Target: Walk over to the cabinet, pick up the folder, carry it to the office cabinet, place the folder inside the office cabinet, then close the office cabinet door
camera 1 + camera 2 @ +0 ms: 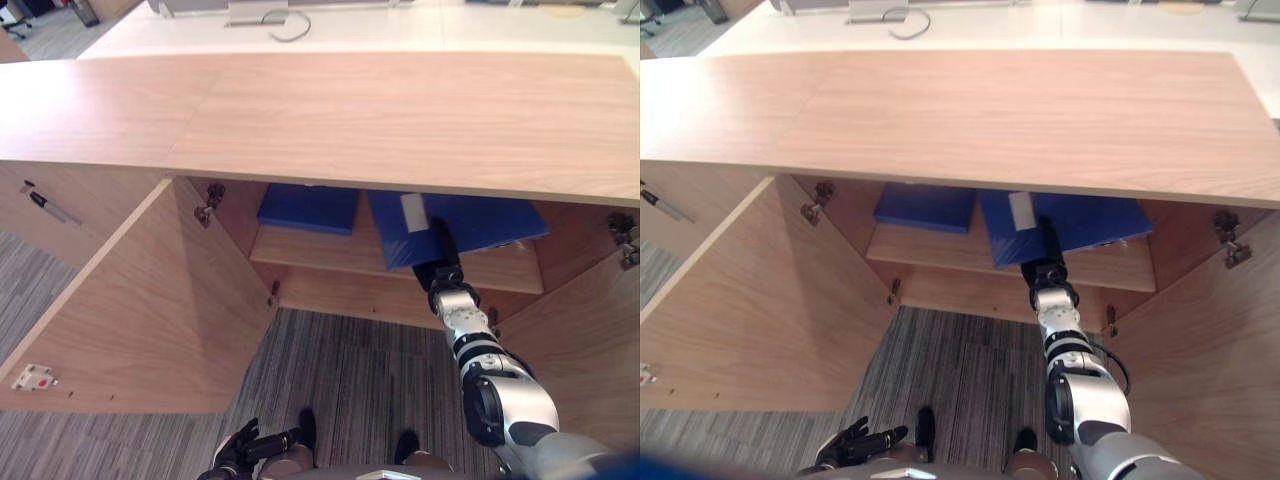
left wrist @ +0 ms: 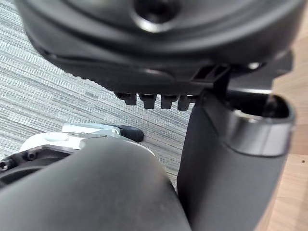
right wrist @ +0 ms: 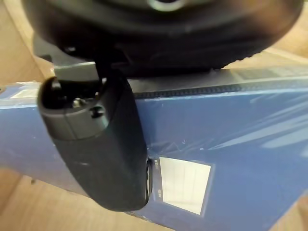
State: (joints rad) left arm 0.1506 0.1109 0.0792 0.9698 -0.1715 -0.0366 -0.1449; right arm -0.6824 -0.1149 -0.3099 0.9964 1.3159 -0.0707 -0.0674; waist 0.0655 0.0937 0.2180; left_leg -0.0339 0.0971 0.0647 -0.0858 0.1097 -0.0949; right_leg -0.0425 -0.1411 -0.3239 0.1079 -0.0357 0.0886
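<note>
The right arm (image 1: 495, 390) is built of silver-grey shells with black joints between them, narrowing to a ribbed silver wrist (image 1: 460, 315) behind the black right hand (image 1: 437, 265). The right thumb (image 3: 103, 159) is a smooth, rounded black cylinder with small screws at its base. The left hand (image 1: 845, 450) is glossy black, with square-tipped fingers (image 2: 154, 100) and a silver-banded left thumb (image 2: 255, 132).
</note>
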